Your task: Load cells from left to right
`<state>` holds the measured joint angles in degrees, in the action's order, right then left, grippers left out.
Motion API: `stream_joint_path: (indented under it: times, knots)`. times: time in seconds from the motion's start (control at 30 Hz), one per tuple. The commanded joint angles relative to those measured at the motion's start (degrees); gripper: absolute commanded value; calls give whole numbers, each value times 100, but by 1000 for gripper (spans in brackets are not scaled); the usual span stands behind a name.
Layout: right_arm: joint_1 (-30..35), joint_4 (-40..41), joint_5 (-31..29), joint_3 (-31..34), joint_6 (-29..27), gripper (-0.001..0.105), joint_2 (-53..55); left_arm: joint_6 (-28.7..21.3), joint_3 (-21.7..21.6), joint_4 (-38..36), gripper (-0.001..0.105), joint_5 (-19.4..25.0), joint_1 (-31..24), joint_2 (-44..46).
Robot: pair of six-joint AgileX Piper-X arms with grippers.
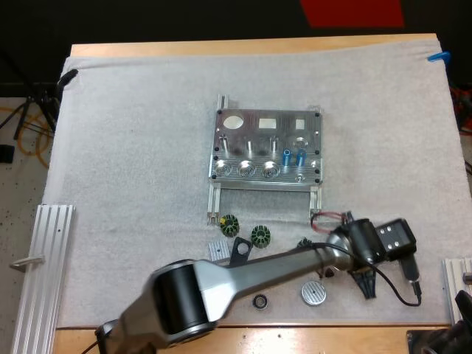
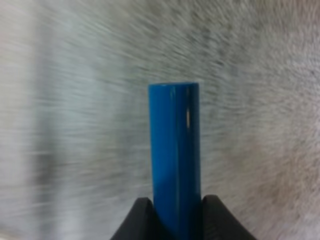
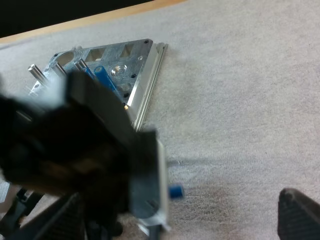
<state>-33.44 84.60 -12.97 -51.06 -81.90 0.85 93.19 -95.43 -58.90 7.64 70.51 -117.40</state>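
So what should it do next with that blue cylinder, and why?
Probably lift it and carry it to the metal fixture: the left gripper is shut on the blue cylinder, well away from that fixture, where two more cylinders already stand.

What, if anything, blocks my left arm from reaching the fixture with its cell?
Probably yes, it can reach. The left gripper, shut on a blue cell, is over the mat's near right; only mat and low small parts lie between it and the fixture, nothing tall.
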Motion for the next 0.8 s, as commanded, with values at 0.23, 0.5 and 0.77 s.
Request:
stream_joint_path:
  times: [0.23, 0.5, 0.77]
  knots:
    - [-9, -23, -573, -17, -49, 76, -60, -909, -31, -182, 0, 296, -571, 1486]
    - [-9, -316, -121, -17, -451, 76, -1095, -1272, 304, -622, 0, 294, -1190, 2662]
    - [-9, -1987, 608, -17, -710, 76, -2605, -1440, 1482, -662, 0, 294, -1270, 4206]
